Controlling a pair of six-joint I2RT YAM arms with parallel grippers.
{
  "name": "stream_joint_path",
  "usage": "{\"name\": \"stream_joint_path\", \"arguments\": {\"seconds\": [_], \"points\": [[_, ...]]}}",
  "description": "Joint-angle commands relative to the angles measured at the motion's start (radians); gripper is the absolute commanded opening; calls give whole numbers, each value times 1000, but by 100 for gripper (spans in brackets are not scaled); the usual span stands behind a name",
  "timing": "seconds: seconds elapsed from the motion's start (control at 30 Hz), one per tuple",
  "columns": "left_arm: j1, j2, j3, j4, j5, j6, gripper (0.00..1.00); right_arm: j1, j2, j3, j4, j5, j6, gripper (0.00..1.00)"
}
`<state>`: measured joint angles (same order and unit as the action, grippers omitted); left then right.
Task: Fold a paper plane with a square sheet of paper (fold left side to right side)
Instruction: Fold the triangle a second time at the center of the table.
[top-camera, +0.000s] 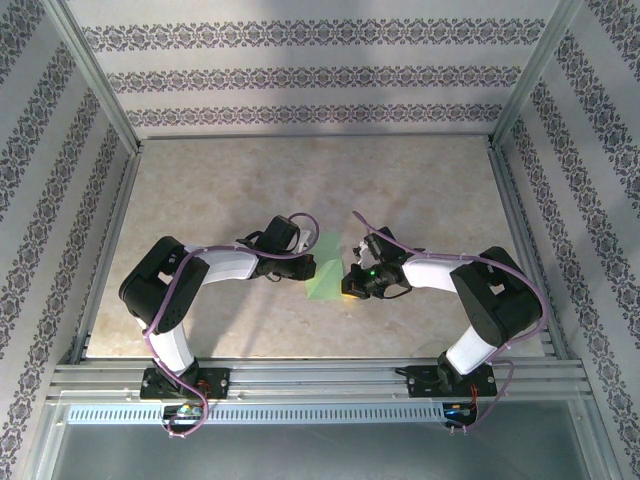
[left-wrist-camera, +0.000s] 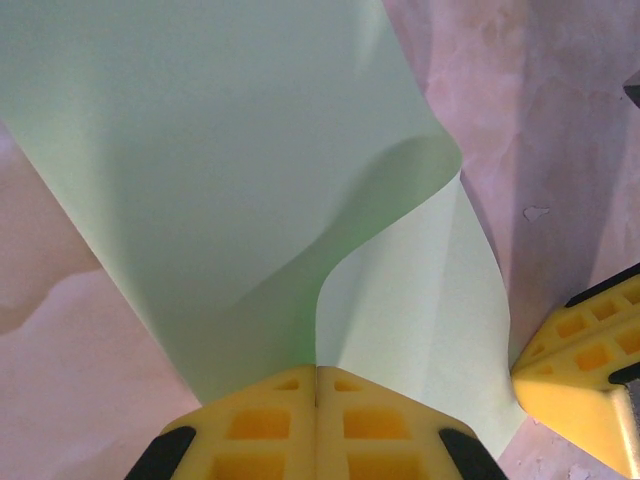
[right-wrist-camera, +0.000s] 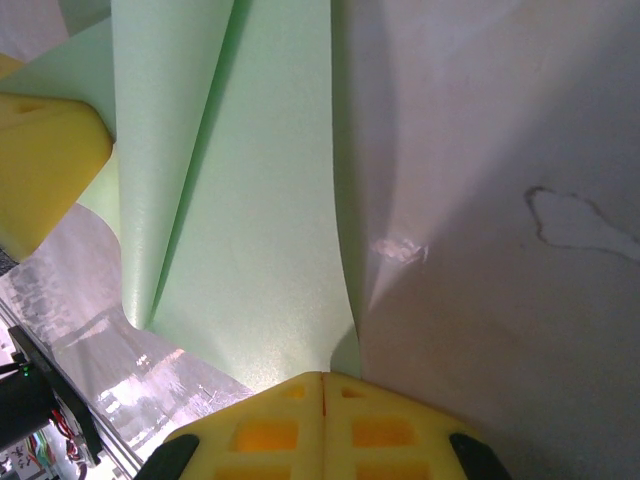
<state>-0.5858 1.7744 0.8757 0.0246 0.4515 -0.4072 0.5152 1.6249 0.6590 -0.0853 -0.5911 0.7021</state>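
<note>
The square sheet of paper (top-camera: 327, 262) is pale green and lies at the table's centre between my two arms. My left gripper (top-camera: 308, 268) is shut on its left edge, and that edge is lifted. In the left wrist view the sheet (left-wrist-camera: 200, 150) curls over itself above the closed left gripper (left-wrist-camera: 317, 372), with a yellow finger of the right gripper (left-wrist-camera: 585, 370) at the lower right. My right gripper (top-camera: 350, 283) is shut on the sheet's right edge. From the right wrist the sheet (right-wrist-camera: 250, 250) rises out of the right gripper (right-wrist-camera: 322, 378). A paper plane is out of view.
The marble-patterned table (top-camera: 300, 180) is bounded by aluminium rails (top-camera: 320, 375) at the near edge and sides, with patterned walls behind. A small chipped mark (right-wrist-camera: 580, 220) sits on the tabletop just right of the sheet.
</note>
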Motion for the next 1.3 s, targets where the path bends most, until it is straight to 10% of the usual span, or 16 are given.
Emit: {"name": "stream_joint_path", "arguments": {"seconds": [0.0,0.83,1.27], "points": [[15,16,23,10,-14,23,2,14,47,-16,-64,71,-22,0],[14,42,5,-26,-19,35,1,3,-141,72,-65,17,42,0],[12,45,5,-23,-19,35,2,55,61,167,166,28,158,0]]}}
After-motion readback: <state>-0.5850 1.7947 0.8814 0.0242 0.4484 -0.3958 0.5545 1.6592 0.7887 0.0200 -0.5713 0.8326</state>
